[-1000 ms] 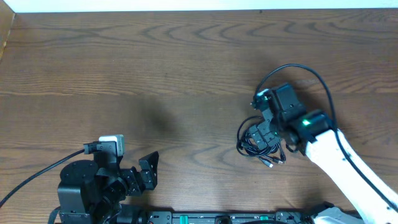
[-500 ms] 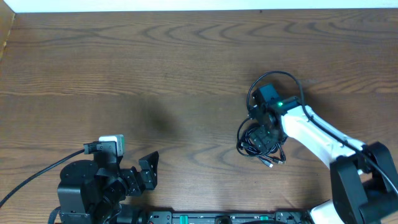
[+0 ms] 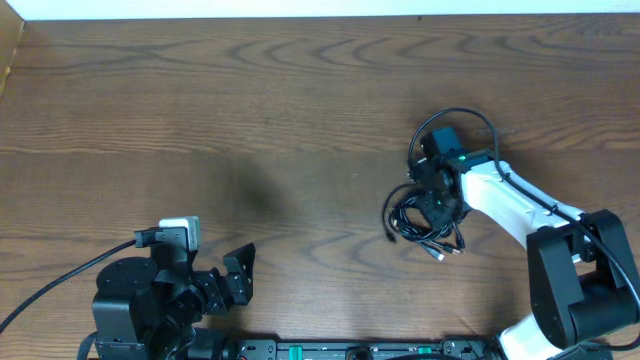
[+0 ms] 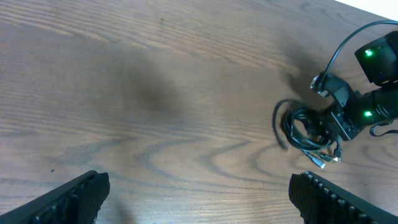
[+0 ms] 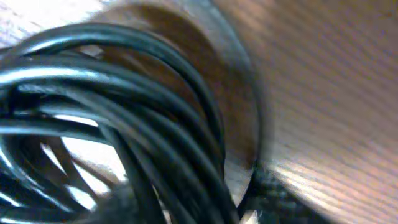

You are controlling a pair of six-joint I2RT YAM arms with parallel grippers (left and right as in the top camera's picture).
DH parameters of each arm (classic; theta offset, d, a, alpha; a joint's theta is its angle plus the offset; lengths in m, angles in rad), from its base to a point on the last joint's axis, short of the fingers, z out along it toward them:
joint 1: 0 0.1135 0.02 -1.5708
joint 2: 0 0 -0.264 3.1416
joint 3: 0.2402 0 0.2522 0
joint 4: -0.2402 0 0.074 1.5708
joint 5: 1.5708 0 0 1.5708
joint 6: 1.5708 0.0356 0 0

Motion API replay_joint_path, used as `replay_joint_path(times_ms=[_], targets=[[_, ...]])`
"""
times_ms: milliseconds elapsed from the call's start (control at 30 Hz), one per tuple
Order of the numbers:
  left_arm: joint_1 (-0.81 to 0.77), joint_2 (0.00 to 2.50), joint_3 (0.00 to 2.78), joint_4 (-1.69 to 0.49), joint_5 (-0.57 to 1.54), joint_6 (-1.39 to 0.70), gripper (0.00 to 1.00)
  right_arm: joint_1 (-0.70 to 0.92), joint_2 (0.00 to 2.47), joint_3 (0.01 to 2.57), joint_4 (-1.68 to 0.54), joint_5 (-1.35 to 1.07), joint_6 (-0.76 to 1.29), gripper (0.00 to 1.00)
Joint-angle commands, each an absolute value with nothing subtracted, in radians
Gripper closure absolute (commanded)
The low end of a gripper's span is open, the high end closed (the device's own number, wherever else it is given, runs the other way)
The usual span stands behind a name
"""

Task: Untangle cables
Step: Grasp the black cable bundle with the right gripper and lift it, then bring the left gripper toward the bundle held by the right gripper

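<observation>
Tangled black cables (image 3: 420,222) at the right of the surface (image 3: 250,120), shifted slightly rightward, right gripper (image 3: 441,198) now down in the clump, jaws' hold unclear, left gripper (image 4: 199,182) unmoved, jaws wide apart

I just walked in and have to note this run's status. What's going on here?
The right gripper is down in a knotted clump of thin black cables on the right side of the wooden table. Cords fill the right wrist view, but whether the jaws have closed on them does not show. The left gripper sits open near the front left, holding nothing. The cables are not yet untangled.
</observation>
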State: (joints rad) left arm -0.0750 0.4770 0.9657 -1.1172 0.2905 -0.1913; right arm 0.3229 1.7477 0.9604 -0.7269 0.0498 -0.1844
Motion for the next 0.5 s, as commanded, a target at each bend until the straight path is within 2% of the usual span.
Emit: replay_joint_path(times_ms=[0,333,467], targets=[[-0.076,0.48,0.983,-1.113,0.303,-0.2,0.03,0.308,1.77,0.953,-0.704,-0.022,-0.181,0.99],[-0.076,0.48,0.983,-1.114,0.308,-0.201,0.02,0.308,1.756,0.954,-0.693,-0.133,-0.181,0.99],[-0.076,0.48,0.983,-1.113,0.37,-0.2,0.02,0.308,1.703,0.955,-0.703,-0.163,-0.181,0.99]])
